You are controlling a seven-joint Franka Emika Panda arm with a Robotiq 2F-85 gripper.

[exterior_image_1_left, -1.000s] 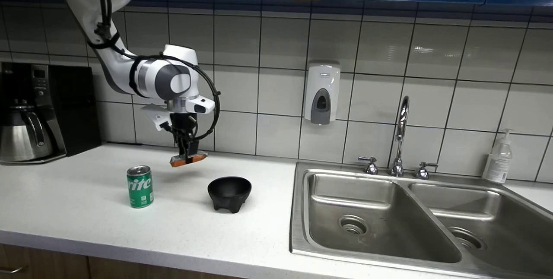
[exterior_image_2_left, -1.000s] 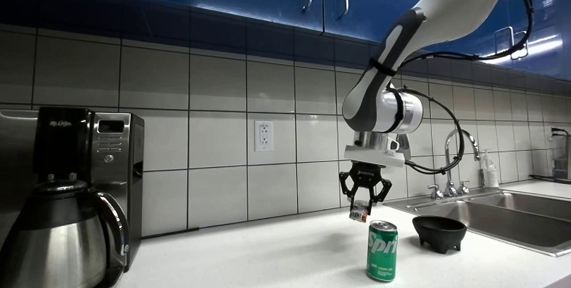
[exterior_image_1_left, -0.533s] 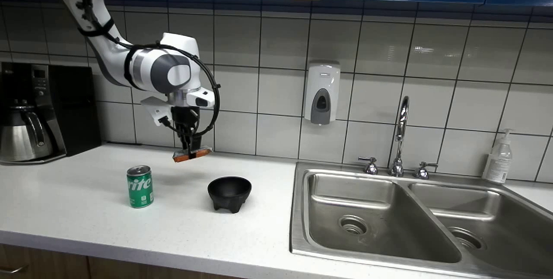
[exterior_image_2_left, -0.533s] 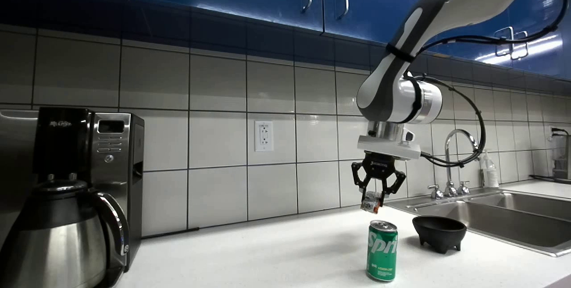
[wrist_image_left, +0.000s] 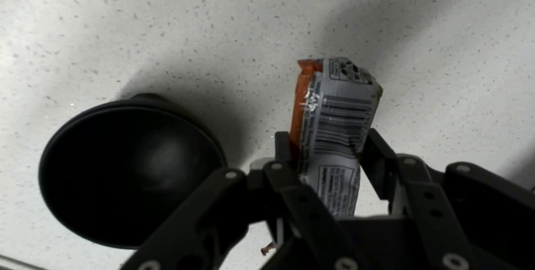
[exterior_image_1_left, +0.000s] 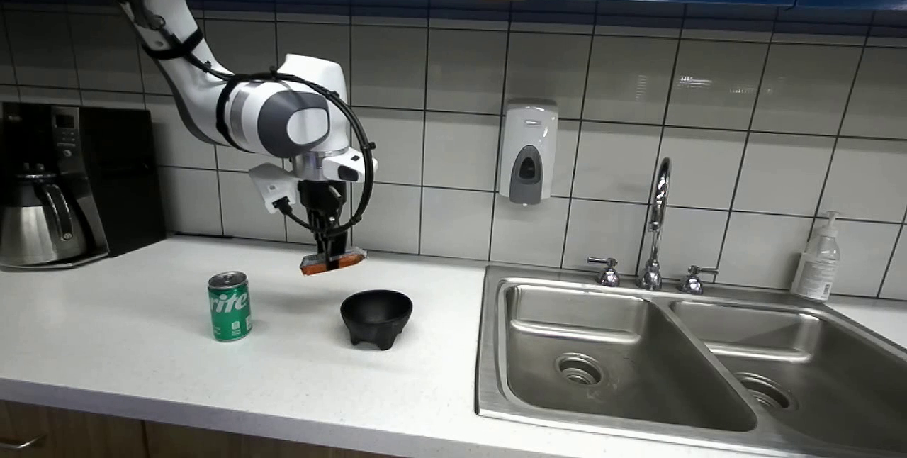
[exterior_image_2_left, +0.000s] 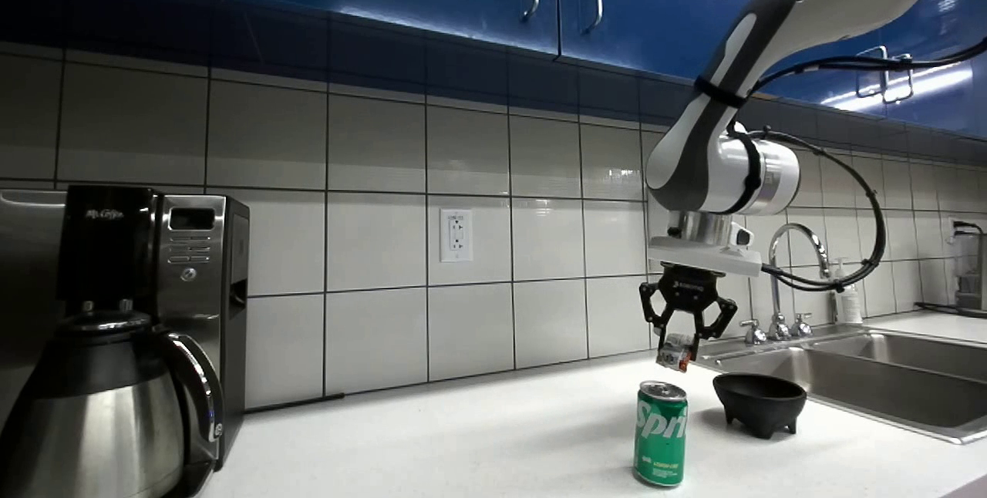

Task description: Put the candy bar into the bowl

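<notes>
The candy bar (wrist_image_left: 336, 134) hangs in the air above the bench (exterior_image_1_left: 142, 352), its grey barcoded side showing in the wrist view. The jaws hold it across its middle, one pressed to each long edge, so they stand apart only by the bar's width. The bowl (exterior_image_1_left: 376, 330) sits upright on the bench, off to one side; in both exterior views the bar is higher than the bowl's rim and, as far as I can judge, not over it. The green can (exterior_image_2_left: 661, 440) stands upright, apart from the bowl. I take the pick-up as done and the carry as the step in hand. The next move should call for a sideways shift until the bar is centred over the bowl (it looks nearly as long as the opening is wide, so aim matters), then a lowering and a release.
</notes>
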